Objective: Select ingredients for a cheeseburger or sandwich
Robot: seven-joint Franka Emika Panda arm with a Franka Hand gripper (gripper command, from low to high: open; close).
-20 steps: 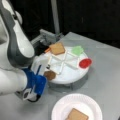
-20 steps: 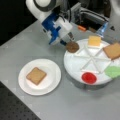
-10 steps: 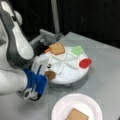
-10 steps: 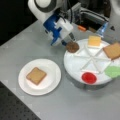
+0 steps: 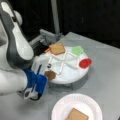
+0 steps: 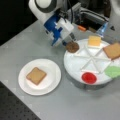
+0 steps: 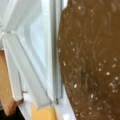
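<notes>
1. The gripper (image 6: 70,40) sits at the near-left rim of the divided tray (image 6: 82,73) in a front view, beside the dark brown patty (image 6: 72,46). Its blue-and-white body (image 5: 37,85) hides the fingertips in a front view.
2. The jaws are apart, not clamped on the patty, though the fingers are small, and the wrist view shows none.
3. The wrist view is filled by the patty (image 7: 92,57) at close range, with white tray dividers (image 7: 37,62) to its left, a tan toast edge (image 7: 6,82) at far left and a sliver of yellow cheese (image 7: 43,112) at the bottom.
4. The patty (image 5: 50,74) lies in the tray compartment nearest the arm.
5. Other tray contents, each in its own compartment: yellow cheese square (image 6: 94,40), tan toast square (image 6: 113,50), green lettuce piece (image 6: 113,71), red tomato disc (image 6: 89,77). All lie apart from the gripper.
6. A white paper plate (image 6: 48,82) stands on the grey table (image 6: 30,45), left of the tray in a front view, apart from it. One toast square (image 6: 36,75) lies flat on it, uncovered.
7. The same plate (image 5: 65,107) and toast (image 5: 77,115) appear at a front view's bottom.
8. Grey metal fixtures (image 6: 92,16) stand behind the tray; the arm's white link (image 5: 17,42) blocks the tray's left side in a front view.
</notes>
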